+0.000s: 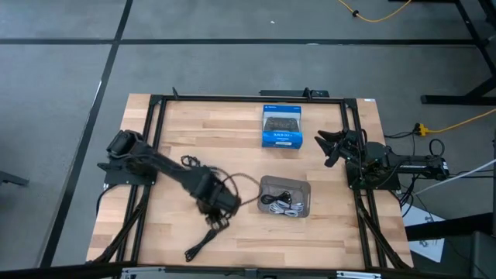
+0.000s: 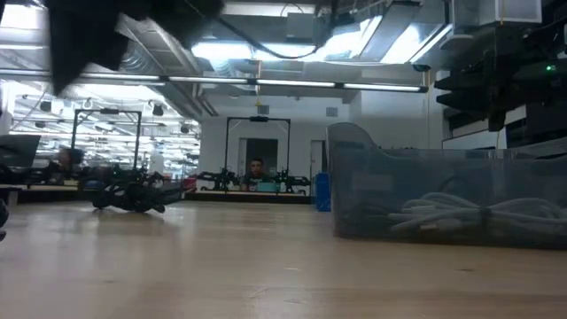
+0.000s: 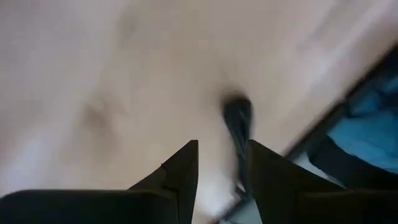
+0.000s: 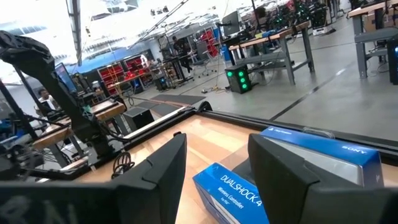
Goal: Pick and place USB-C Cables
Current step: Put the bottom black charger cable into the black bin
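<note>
One black USB-C cable bundle (image 1: 198,245) lies stretched out on the wooden table near the front edge, and also shows in the low view (image 2: 133,197). My left gripper (image 1: 215,220) hovers just above its far end, open. In the left wrist view the cable (image 3: 237,121) lies past the fingertips of my left gripper (image 3: 224,168). The grey tray (image 1: 306,188) holds white cables (image 1: 290,208) and a black one (image 1: 279,197). My right gripper (image 1: 323,147) waits open at the right, above the table.
A blue box with a pictured controller (image 1: 281,126) lies at the table's far middle, close in front of my right gripper (image 4: 217,168). A black frame (image 1: 232,98) runs around the table. Bare wood lies between the cable and the tray.
</note>
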`<state>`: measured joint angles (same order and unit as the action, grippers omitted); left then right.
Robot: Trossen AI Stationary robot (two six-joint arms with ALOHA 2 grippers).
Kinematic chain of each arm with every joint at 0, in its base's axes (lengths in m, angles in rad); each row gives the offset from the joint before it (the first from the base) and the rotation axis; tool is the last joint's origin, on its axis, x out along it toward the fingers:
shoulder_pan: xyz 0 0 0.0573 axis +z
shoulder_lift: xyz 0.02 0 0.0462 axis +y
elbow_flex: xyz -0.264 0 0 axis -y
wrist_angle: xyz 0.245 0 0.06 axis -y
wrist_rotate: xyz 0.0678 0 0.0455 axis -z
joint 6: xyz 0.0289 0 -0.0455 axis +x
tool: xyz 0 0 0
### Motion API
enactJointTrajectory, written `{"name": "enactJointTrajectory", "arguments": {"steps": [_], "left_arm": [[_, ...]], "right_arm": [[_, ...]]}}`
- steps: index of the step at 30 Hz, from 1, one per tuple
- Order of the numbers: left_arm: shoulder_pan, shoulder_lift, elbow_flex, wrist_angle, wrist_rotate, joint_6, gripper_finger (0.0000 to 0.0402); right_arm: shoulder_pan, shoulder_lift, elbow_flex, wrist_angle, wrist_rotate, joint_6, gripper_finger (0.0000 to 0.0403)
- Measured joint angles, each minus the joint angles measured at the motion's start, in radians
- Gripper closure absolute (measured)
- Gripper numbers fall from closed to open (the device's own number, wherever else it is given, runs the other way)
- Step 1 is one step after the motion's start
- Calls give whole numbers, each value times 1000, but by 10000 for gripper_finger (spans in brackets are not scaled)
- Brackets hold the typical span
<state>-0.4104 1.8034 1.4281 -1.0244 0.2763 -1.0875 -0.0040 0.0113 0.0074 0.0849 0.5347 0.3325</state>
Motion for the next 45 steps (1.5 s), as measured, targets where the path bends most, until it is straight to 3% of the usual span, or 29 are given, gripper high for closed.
{"name": "enactJointTrajectory", "arguments": {"steps": [4,11,14,19,31,45], "left_arm": [[-93,14,0,8,66,-178,277],[-203,43,-1,147,398,-382,277],[-228,43,-1,294,361,-449,277],[-247,56,0,369,146,-482,277],[-258,206,-2,410,307,-422,277],[-270,222,-2,239,193,-369,276]], "right_arm": [[0,0,0,0,-8,0,226],[0,0,0,-1,-8,0,226],[0,0,0,0,-8,0,226],[0,0,0,0,-8,-4,226],[0,3,0,-2,-32,-3,226],[0,3,0,-1,-32,-4,226]]}}
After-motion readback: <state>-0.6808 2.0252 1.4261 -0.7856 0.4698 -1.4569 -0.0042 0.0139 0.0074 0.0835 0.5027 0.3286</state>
